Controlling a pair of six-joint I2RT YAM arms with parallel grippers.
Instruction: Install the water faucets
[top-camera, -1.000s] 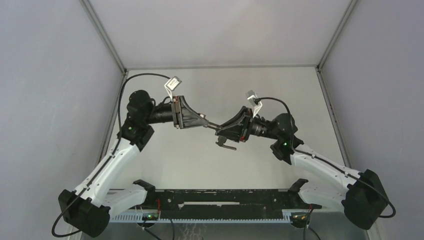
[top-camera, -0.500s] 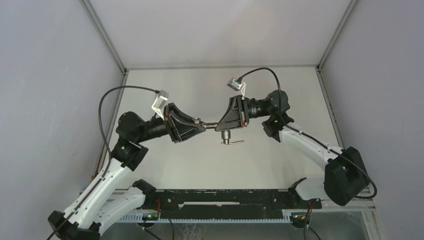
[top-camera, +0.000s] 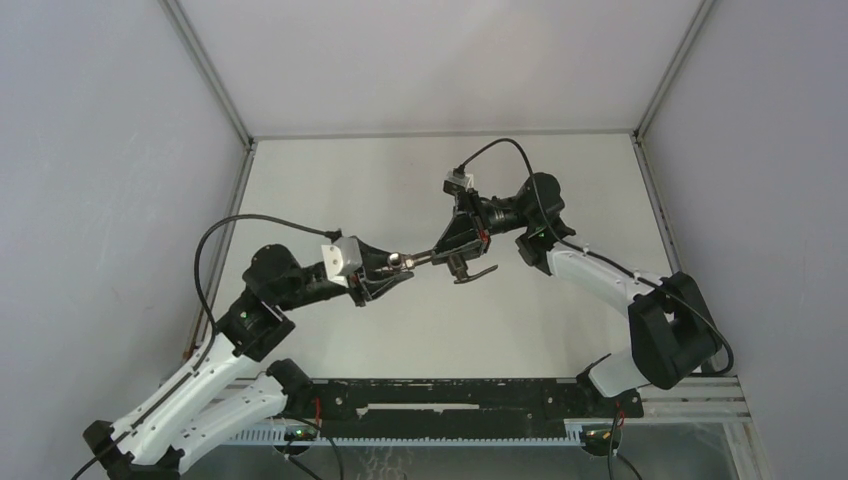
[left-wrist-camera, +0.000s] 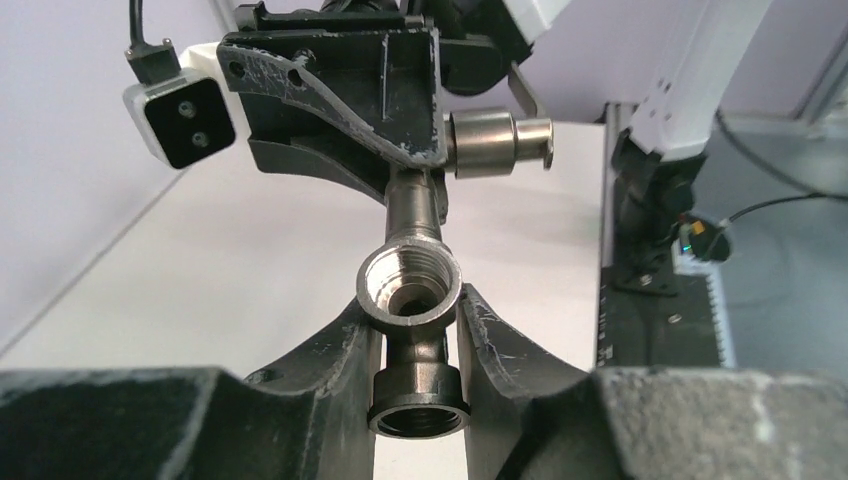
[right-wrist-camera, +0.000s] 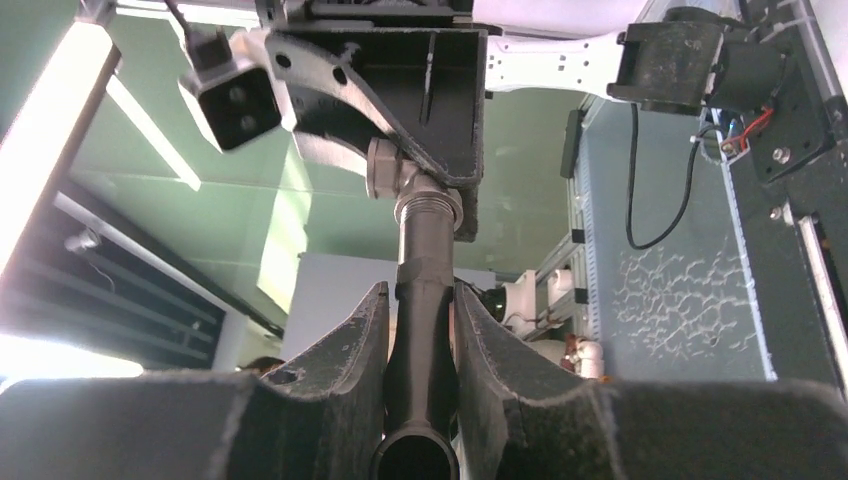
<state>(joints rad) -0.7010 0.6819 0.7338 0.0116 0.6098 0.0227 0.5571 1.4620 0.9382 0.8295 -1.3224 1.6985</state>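
Left fingers (left-wrist-camera: 330, 370) pinch the dull threaded metal fitting (left-wrist-camera: 412, 352), right fingers (right-wrist-camera: 345, 350) pinch its round stem (right-wrist-camera: 422, 300), over the pale matte tabletop (top-camera: 400, 340).

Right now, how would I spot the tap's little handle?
Look over the middle of the white table, where the left claw and right claw meet in mid-air. The right claw grips the stem; the handle is the thin dark lever poking sideways off it, the only skinny bit sticking out.
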